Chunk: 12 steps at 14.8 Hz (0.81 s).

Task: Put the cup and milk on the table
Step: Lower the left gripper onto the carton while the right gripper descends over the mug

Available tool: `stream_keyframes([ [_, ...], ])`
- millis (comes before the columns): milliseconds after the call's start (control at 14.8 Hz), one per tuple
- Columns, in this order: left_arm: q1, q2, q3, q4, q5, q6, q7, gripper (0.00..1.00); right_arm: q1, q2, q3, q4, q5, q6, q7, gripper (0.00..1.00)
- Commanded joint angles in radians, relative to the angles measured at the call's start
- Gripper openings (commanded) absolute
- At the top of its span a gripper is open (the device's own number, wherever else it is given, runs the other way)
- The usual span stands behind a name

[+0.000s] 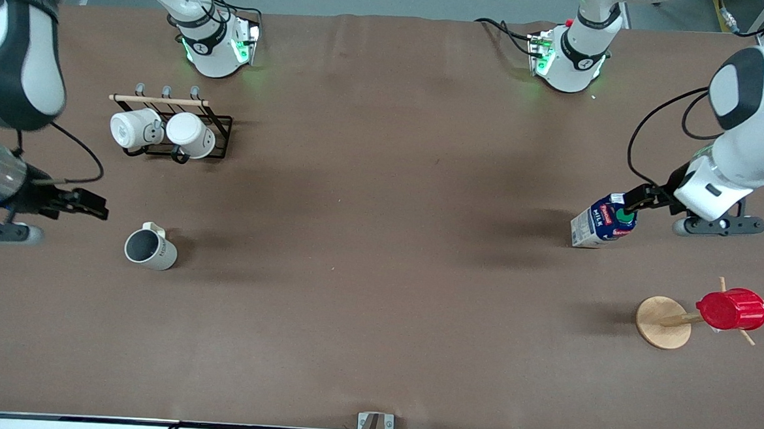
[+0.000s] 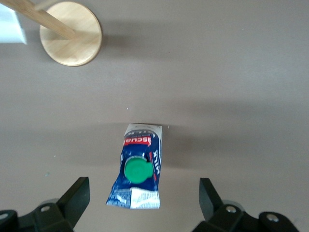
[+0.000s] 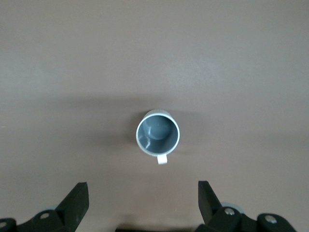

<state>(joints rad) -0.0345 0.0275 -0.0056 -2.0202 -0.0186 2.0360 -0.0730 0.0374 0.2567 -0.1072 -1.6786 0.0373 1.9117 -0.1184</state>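
The wooden stand (image 1: 661, 322) with the red cup (image 1: 731, 309) lay nearest the camera. Cup (image 1: 150, 249) and milk (image 1: 602, 221) stood upright on the table (image 1: 379, 273), at the right and left arms' ends. Both grippers, left (image 2: 145, 205) and right (image 3: 143, 203), hung wide open, empty. Risk judged: a low-moving finger could tip the narrow carton.

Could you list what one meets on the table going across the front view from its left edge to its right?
Right pincer → pair of white mugs on the rack, with the cup nearer the camera → milk → left pincer → wooden stand → red ribbed cup.
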Motion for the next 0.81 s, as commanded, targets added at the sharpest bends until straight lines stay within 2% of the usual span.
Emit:
stream_keyframes([
  [0, 0.002, 0.041, -0.004, -0.014, 0.017, 0.035, -0.005, 1.00, -0.008, -0.024, 0.001, -0.185, -0.010, 0.203, -0.037, 1.00],
  [68, 0.002, 0.057, -0.004, -0.017, 0.019, 0.049, -0.005, 1.00, -0.008, -0.010, 0.000, -0.240, -0.011, 0.290, -0.072, 1.00],
  [203, 0.002, 0.072, -0.004, -0.031, 0.019, 0.085, -0.005, 1.00, -0.017, 0.044, -0.006, -0.274, -0.011, 0.378, -0.159, 1.00],
  [407, 0.002, 0.100, -0.004, -0.048, 0.019, 0.111, -0.005, 1.00, -0.022, 0.093, -0.009, -0.292, -0.013, 0.440, -0.178, 1.00],
  [746, 0.004, 0.083, -0.004, -0.117, 0.057, 0.144, -0.005, 1.00, -0.034, 0.156, -0.017, -0.312, -0.014, 0.556, -0.210, 1.00],
])
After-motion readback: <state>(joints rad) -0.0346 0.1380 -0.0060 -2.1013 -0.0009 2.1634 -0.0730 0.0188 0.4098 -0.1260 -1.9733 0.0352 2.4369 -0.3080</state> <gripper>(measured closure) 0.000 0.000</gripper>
